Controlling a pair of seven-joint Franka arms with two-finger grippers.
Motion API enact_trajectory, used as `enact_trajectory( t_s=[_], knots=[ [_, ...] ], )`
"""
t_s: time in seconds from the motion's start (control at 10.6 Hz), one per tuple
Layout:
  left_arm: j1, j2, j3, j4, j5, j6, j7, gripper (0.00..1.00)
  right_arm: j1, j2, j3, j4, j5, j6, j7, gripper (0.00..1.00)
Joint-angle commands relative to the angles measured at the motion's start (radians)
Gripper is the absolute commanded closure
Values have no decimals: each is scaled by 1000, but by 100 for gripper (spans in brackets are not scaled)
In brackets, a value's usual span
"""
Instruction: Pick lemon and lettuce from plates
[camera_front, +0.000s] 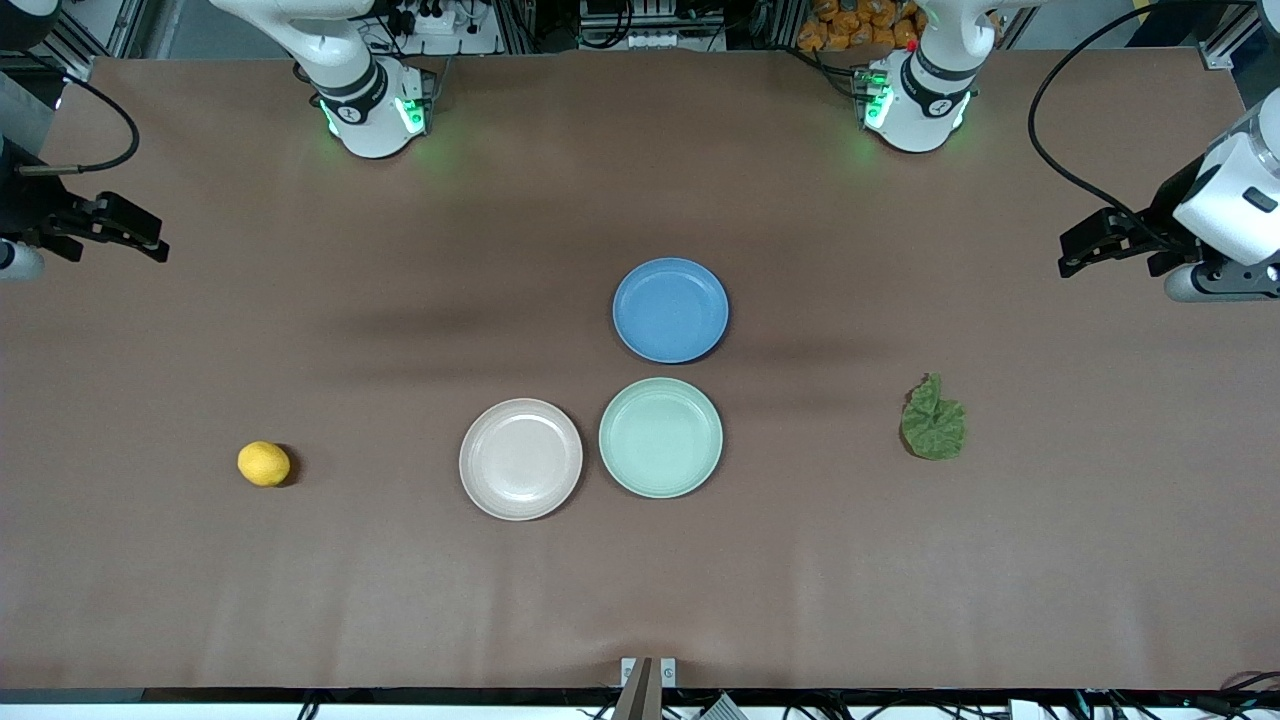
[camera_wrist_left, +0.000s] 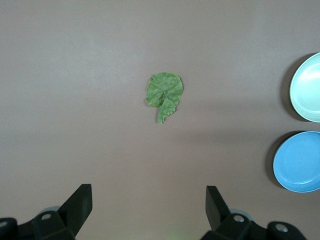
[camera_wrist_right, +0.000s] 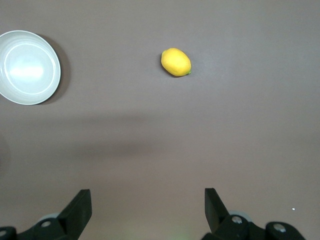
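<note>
Lemon (camera_front: 264, 464) and lettuce (camera_front: 933, 420) lie on bare table, off the plates (camera_front: 520, 459) — well apart from both grippers, left (camera_front: 1085, 248) and right (camera_front: 140, 232), spread wide and empty.

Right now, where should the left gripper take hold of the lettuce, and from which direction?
Probably from straight above, pinching the raised crinkled middle of the lettuce: it lies flat on the bare table, so its edges offer no grip. The left gripper is open, up over its own end.
</note>
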Motion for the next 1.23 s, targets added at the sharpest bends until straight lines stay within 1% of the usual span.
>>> enact_trajectory(
  t_s=[0.0,0.09,0.28,0.38,0.47,0.57,0.66,1.14],
  knots=[
    [10,-7,-8,-13,-25,15,28,0,-2,-6,-6,12,98,-16,5,0],
    [5,-4,-8,-10,-25,16,28,0,-1,-3,-6,10,106,-10,4,0],
    [-1,-1,-15,-8,-26,20,20,0,5,-3,-2,12,86,-8,4,0],
    [-19,-1,-7,-8,-26,26,19,0,4,-3,-2,12,76,-7,4,0],
    [-44,-1,5,-8,-25,27,14,0,4,-1,-2,12,63,-4,2,0],
    [-79,-2,34,-8,-25,27,11,0,7,0,0,9,24,-4,2,0],
    [-105,-2,66,-8,-26,29,9,0,7,2,0,10,10,-4,2,0],
    [-90,5,68,-8,-31,33,11,0,7,11,0,10,14,24,4,0]
  ],
)
